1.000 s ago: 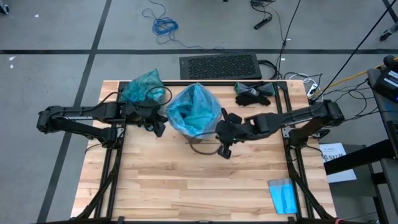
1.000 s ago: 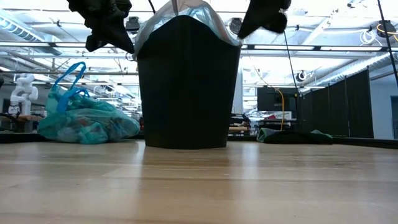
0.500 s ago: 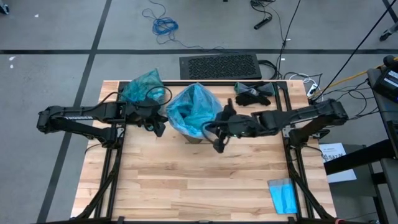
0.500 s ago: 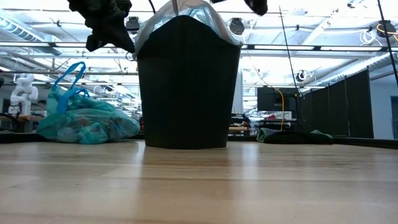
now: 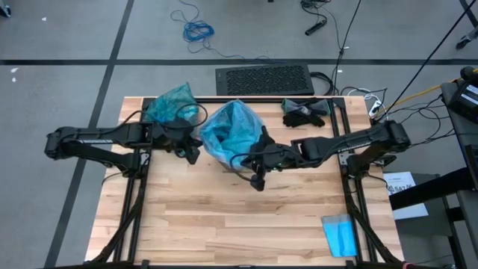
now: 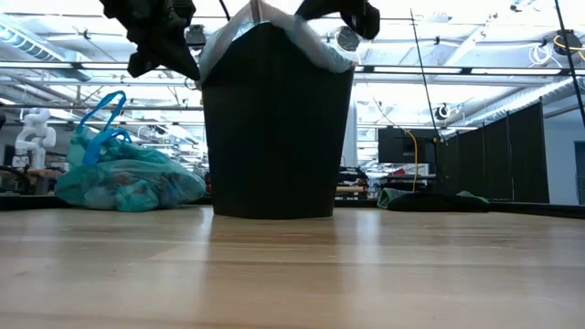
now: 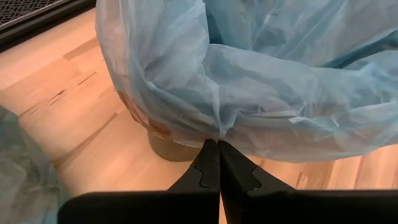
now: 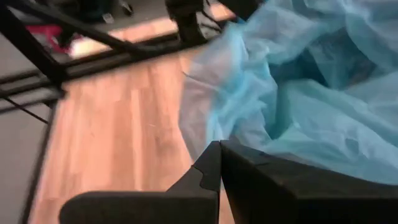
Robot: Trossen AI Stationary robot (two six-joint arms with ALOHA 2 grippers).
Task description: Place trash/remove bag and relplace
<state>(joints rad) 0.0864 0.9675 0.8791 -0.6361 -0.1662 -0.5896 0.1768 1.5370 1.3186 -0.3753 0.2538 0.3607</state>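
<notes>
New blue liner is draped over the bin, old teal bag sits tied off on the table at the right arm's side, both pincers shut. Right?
Not quite: the old teal bag sits at the left arm's side, per the high view. The blue liner does drape the bin; left pincer and right pincer are shut.

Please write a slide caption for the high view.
Two shut grippers flank a sky-blue plastic bag lining a bin.

The bin stands at the table's back centre, the liner draped inside it. The tied bag lies to its left, what may be gloves to its right, a folded cloth at the front right corner.
</notes>
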